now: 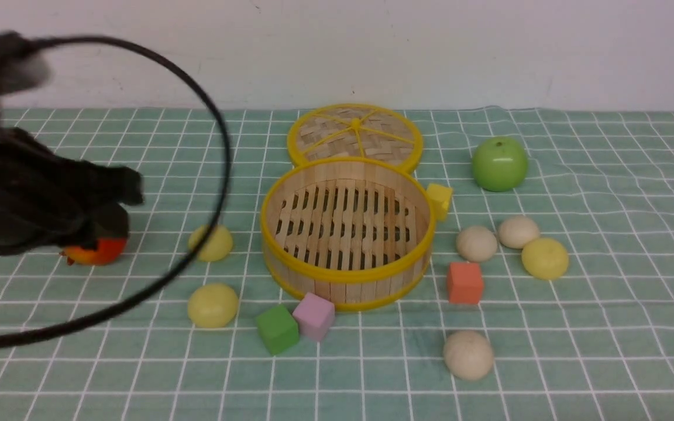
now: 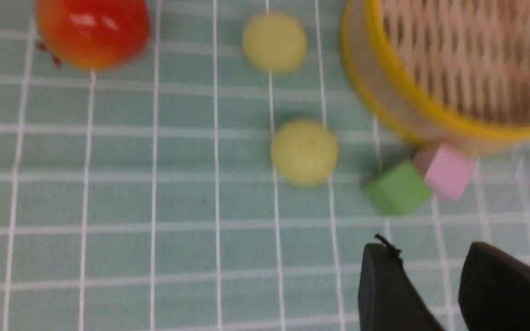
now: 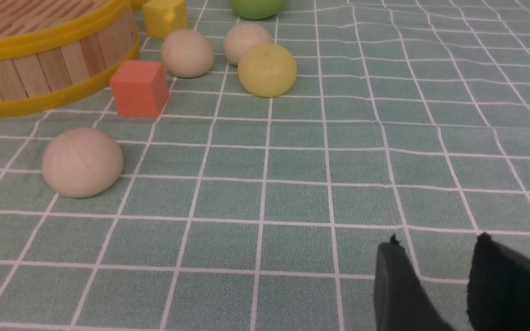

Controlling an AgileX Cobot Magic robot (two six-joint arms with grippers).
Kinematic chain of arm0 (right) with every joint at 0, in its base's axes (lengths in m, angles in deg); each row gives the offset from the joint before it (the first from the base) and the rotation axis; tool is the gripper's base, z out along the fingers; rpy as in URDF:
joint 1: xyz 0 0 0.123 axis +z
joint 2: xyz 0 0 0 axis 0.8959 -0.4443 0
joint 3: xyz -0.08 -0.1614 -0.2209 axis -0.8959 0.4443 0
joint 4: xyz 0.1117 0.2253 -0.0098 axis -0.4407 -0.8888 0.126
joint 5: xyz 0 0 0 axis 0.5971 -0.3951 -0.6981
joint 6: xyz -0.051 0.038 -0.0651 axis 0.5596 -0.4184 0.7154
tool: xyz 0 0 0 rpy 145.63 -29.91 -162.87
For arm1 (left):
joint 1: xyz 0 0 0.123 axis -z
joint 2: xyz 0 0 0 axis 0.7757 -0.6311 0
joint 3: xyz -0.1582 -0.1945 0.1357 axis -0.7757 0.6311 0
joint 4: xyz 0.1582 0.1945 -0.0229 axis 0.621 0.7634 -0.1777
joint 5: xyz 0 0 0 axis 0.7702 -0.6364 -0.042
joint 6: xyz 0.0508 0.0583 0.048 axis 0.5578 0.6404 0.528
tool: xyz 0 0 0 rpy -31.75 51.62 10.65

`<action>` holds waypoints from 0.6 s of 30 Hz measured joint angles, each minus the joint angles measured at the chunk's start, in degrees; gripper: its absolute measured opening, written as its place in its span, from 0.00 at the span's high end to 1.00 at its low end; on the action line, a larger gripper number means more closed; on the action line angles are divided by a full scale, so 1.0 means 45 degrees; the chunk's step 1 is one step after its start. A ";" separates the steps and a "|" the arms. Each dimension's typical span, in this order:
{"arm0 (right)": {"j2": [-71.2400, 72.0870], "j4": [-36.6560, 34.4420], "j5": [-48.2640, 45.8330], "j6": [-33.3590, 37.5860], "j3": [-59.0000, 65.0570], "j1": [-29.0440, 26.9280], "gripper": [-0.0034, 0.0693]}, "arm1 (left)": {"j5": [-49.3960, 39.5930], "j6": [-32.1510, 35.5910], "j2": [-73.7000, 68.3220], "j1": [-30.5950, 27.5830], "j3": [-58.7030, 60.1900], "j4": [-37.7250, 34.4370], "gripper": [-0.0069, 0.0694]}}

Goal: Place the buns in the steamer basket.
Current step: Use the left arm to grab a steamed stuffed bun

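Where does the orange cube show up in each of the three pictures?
Front view: the orange cube sits just right of the steamer basket, with a cream bun behind it.
Left wrist view: not in it.
Right wrist view: the orange cube sits beside the basket's wall, near that cream bun.
Shared landmark: the basket's yellow rim, seen in all three.

1. A plain off-white painted wall [image 1: 407, 52] fills the back of the scene, marked by a few faint scuffs and small dark specks.
2. A pale green cloth with a white grid of thin lines [image 1: 618, 339] covers the whole working surface and reaches back to the foot of the wall.
3. On the near side the cloth lies flat. Toward the far right it is rumpled into low wrinkles, and the grid lines bend there.
4. The light is soft and even, and shadows on the cloth are short and faint.
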 joint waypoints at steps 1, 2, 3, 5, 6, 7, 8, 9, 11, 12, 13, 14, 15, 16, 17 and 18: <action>0.0000 0.0000 0.0000 0.0000 0.0000 0.0000 0.62 | -0.0526 0.0000 -0.0656 0.0124 -0.0311 0.0113 0.60; 0.0000 0.0000 0.0000 0.0000 0.0000 0.0000 0.62 | -0.0693 0.0000 -0.0877 0.0126 -0.0414 0.0127 0.60; 0.0000 0.0000 0.0000 0.0000 0.0000 0.0000 0.62 | -0.1125 0.0000 -0.1551 0.0161 -0.0745 0.0195 0.60; 0.0000 0.0000 0.0000 0.0000 0.0000 0.0000 0.62 | -0.1511 0.0000 -0.2750 0.0161 -0.1427 0.0195 0.60; 0.0000 0.0000 0.0000 0.0000 0.0000 0.0000 0.62 | -0.1532 0.0000 -0.3277 0.0161 -0.1764 0.0267 0.60; 0.0000 0.0000 0.0000 0.0000 0.0000 0.0000 0.62 | -0.1532 0.0010 -0.3791 0.0161 -0.2112 0.0279 0.60; 0.0000 0.0000 0.0000 0.0000 0.0000 0.0000 0.62 | -0.1532 0.0027 -0.4296 0.0161 -0.2453 0.0279 0.60; 0.0000 0.0000 0.0000 0.0000 0.0000 0.0000 0.62 | -0.1532 0.0073 -0.4691 0.0161 -0.2717 0.0279 0.60; 0.0000 0.0000 0.0000 0.0000 0.0000 0.0000 0.62 | -0.1541 0.0232 -0.5468 0.0161 -0.3218 0.0279 0.60; 0.0000 0.0000 0.0000 0.0000 0.0000 0.0000 0.62 | -0.1589 0.0418 -0.6030 0.0161 -0.3566 0.0288 0.60; 0.0000 0.0000 0.0000 0.0000 0.0000 0.0000 0.62 | -0.1588 0.0520 -0.6121 0.0161 -0.3621 0.0294 0.60; 0.0000 0.0000 0.0000 0.0000 0.0000 0.0000 0.62 | -0.1710 0.1064 -0.6899 0.0161 -0.4053 0.0304 0.60; 0.0000 0.0000 0.0000 0.0000 0.0000 0.0000 0.62 | -0.1710 0.1126 -0.6977 0.0161 -0.4095 0.0304 0.60; 0.0000 0.0000 0.0000 0.0000 0.0000 0.0000 0.62 | -0.1845 0.1566 -0.7646 0.0161 -0.4394 0.0304 0.60; 0.0000 0.0000 0.0000 0.0000 0.0000 0.0000 0.62 | -0.1894 0.1747 -0.7902 0.0161 -0.4470 0.0304 0.60; 0.0000 0.0000 0.0000 0.0000 0.0000 0.0000 0.62 | -0.1907 0.1777 -0.7962 0.0161 -0.4484 0.0304 0.60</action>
